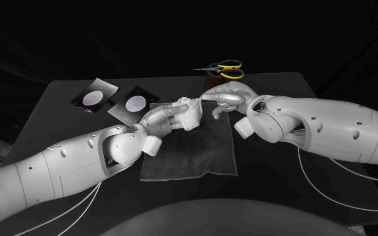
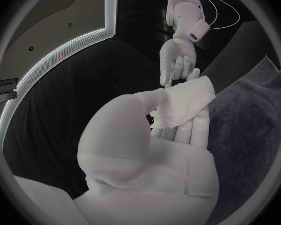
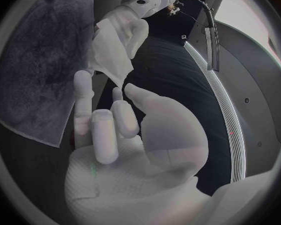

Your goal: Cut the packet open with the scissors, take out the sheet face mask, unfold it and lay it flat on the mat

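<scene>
Dark mat (image 1: 193, 154) spread on the table (image 1: 63, 121) under both hands, and over its far end the left hand (image 1: 161, 120) grips the bunched-up sheet face mask (image 1: 187, 113). The right hand (image 1: 228, 96) is close alongside, fingertips pinching the mask's corner. Just beyond the left hand lie the nearer packet (image 1: 132, 104) and the outer packet (image 1: 94, 96), and the yellow-handled scissors (image 1: 223, 69) sit beyond the right hand.

The table (image 1: 63, 132) is black. The mat (image 1: 193, 157) is dark grey. The face mask (image 1: 187, 116) is white. The scissors (image 1: 224, 69) have yellow handles. One packet (image 1: 94, 98) and a second packet (image 1: 134, 104) are black, each with a pale oval. The left hand (image 1: 161, 120) and right hand (image 1: 228, 96) are silver.
</scene>
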{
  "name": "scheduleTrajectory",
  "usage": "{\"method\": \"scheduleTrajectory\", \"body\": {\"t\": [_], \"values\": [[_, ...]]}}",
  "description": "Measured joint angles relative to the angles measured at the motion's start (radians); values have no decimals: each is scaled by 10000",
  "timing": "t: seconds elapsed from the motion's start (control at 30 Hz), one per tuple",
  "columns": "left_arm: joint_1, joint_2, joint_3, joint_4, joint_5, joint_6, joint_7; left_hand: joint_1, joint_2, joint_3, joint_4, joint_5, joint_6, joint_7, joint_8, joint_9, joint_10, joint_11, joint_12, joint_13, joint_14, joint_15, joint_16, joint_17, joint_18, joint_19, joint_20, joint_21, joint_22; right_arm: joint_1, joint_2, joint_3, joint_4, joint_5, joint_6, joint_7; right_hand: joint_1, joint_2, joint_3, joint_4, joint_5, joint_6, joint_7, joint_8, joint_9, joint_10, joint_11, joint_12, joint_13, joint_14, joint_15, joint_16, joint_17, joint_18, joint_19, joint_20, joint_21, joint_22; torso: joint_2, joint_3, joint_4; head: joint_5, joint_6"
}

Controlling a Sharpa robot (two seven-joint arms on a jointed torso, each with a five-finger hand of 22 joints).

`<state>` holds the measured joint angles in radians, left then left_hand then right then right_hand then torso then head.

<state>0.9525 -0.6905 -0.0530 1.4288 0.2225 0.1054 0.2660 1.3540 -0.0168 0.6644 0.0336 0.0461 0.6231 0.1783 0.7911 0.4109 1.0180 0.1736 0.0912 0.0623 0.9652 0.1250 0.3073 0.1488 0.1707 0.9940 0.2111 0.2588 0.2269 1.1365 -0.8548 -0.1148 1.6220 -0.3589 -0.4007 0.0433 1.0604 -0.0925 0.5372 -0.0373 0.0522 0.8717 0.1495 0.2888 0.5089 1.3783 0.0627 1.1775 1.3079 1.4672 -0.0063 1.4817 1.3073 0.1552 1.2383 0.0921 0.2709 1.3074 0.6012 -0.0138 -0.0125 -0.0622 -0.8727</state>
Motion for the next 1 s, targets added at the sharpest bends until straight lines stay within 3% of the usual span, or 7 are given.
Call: {"method": "scheduleTrajectory", "body": {"t": [0.07,0.2,0.3,0.4,0.63,0.9,1.0], "values": [[0,-8,0,9,46,10,-25,-87,74,24,24,3,-238,-21,-184,-145,1,2,-73,0,1,-1,-112,-27,-1,128,-15,35,-5,0,14,-20,-113,-39,107,-49,-93,-93,-277,113,0,-145,45,-89,-80,-224,62,-245,-136,-46,67,-109,0,1,-123,51,-75,-34,0,-3,0,-1,0],[0,-39,0,39,144,56,-68,-226,-22,37,37,4,-406,-88,-377,-326,1,2,-143,1,158,-49,-172,-49,-4,452,-99,120,-28,-47,12,-34,-316,-98,337,-121,-234,-234,-748,358,0,-236,74,-105,-152,-507,133,-540,-416,-170,178,-201,-2,0,-218,146,-178,-129,0,-4,1,-11,0],[0,-71,0,71,218,119,-90,-196,-49,25,32,4,-406,-89,-415,-432,35,-32,-185,1,463,-109,-172,-30,-6,704,-162,190,-50,-106,-37,-48,-392,-115,515,-139,-282,-244,-1085,539,0,-295,83,-105,-199,-565,143,-555,-495,-241,151,-231,-72,3,-244,172,-216,-179,0,-4,1,-15,-1],[0,-113,0,111,293,198,-107,-186,-60,-39,24,4,-406,-89,-442,-502,133,-63,-185,1,667,-159,-172,13,-8,787,-253,230,-74,-172,-151,-60,-394,-115,722,-140,-313,-208,-1308,705,0,-306,94,-105,-222,-565,143,-555,-548,-241,151,-231,-88,147,-279,207,-253,-208,1,-4,1,-43,-1],[-1,-274,32,230,419,432,-121,-293,-167,-133,9,4,-406,-89,-443,-674,316,-182,-227,1,1439,-347,-19,260,-14,1314,-417,425,-89,-465,-400,-109,-300,-83,1127,-93,-310,-205,-1485,822,0,-307,94,-65,-233,-565,143,-415,-544,-242,152,-231,-40,149,-279,208,-252,-228,1,0,-5,-128,-1],[0,-426,65,373,501,727,-125,-484,-420,-272,-17,4,-405,-90,-518,-943,527,-384,-226,2,2721,-674,674,1112,-91,2296,-756,1088,163,-1021,-348,-142,-311,166,1609,238,64,169,-1553,870,1,-172,34,-43,-380,-520,98,-161,-472,-242,152,-158,4,146,-279,208,-252,-273,-4,12,-5,-195,-1],[0,-456,68,418,521,818,-130,-524,-460,-272,-17,4,-383,-69,-558,-1006,696,-415,-226,2,3000,-776,964,1548,-54,2522,-874,1346,283,-1177,-253,-152,-330,348,1894,462,136,241,-1596,828,1,-227,-23,-225,-505,-385,25,117,-323,-199,110,-71,7,146,-279,208,-252,-274,1,12,-5,-214,-1]]}}
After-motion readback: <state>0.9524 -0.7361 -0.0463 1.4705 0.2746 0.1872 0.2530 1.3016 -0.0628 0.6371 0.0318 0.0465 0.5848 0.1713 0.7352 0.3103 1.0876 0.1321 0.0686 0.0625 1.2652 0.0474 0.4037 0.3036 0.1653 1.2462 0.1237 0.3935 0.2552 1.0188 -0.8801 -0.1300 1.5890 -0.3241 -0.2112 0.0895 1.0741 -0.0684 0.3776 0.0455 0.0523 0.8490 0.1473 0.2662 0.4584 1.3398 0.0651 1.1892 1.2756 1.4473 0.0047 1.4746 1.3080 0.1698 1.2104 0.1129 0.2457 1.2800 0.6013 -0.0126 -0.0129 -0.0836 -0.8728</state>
